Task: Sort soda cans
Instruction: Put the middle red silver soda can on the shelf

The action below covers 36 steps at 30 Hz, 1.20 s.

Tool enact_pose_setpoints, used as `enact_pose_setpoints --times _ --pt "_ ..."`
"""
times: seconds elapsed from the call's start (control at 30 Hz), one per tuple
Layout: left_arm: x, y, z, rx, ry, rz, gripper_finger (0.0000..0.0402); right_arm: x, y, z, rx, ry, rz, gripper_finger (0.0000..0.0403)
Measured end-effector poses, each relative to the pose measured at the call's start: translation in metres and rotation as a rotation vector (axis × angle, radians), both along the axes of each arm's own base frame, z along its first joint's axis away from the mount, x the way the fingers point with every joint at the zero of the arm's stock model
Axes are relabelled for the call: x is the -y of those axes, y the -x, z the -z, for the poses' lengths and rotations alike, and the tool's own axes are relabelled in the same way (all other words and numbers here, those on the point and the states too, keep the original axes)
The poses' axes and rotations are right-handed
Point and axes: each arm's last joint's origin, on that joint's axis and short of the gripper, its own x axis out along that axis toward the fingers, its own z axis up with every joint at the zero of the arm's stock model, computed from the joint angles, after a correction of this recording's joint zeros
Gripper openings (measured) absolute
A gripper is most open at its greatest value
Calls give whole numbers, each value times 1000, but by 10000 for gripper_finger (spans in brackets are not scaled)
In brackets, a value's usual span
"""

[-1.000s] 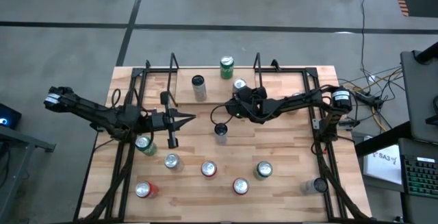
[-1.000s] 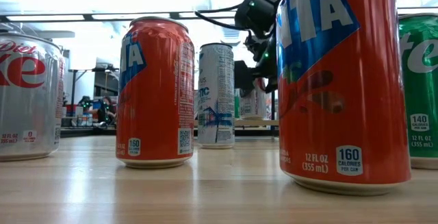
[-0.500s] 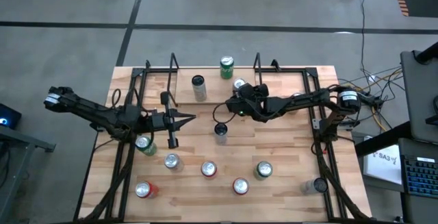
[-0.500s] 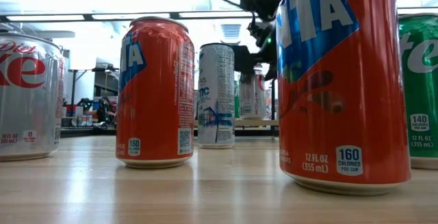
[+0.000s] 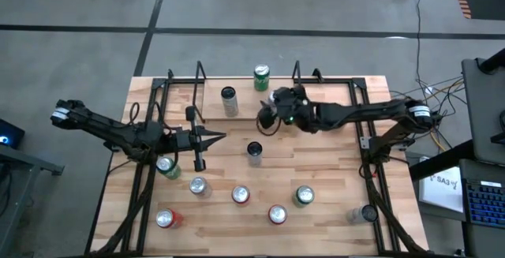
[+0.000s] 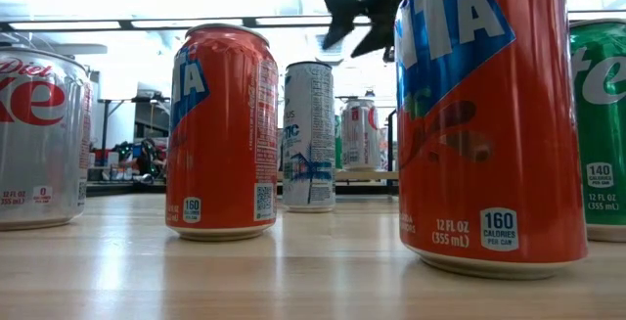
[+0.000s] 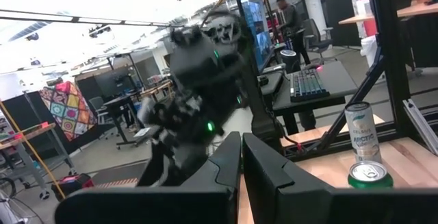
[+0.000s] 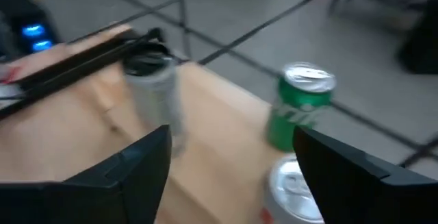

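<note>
The wooden surface (image 5: pixel 331 171) carries the soda cans, all upright. The right gripper (image 5: pixel 267 117) hangs with fingers spread wide and nothing between them; the silver-topped can (image 8: pixel 295 190) lies just beneath, the green can (image 5: pixel 261 77) and dark-topped can (image 5: pixel 229 100) beyond. The left gripper (image 5: pixel 218 137), closed and empty, rests near another green can (image 5: pixel 166 166).

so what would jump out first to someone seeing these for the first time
Probably the soda cans scattered upright over the wooden table, with a big orange can filling the low view right by the lens. Next, the right pincer raised, open and empty near the table's far edge, close to a green can and a dark can. The left pincer sits shut at mid-table.
</note>
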Motion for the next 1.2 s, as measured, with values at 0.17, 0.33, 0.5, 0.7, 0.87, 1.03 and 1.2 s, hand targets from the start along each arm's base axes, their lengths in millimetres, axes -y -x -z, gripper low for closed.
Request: enact_pose_setpoints --times 0.17,0.33,0.5,0.7,0.87,1.03,1.2 --pt "0 0 0 -1 -3 -1 0 12 3 -28 -71 -85 -57 244" --pt "0 0 0 -1 -5 -1 0 22 14 -43 -168 -107 -24 178" --pt "0 0 0 -1 -8 -2 0 34 24 -54 -221 -182 -38 96" --pt "0 0 0 -1 -10 -3 0 52 25 -47 -239 -360 -171 15" --pt "0 0 0 -2 -17 -4 0 66 25 -35 -319 -386 -179 13" --pt "0 0 0 -1 -18 -4 0 73 19 -23 -386 -363 -205 13" --pt "0 0 0 -2 -22 -4 0 76 15 -15 -451 -325 -193 13"
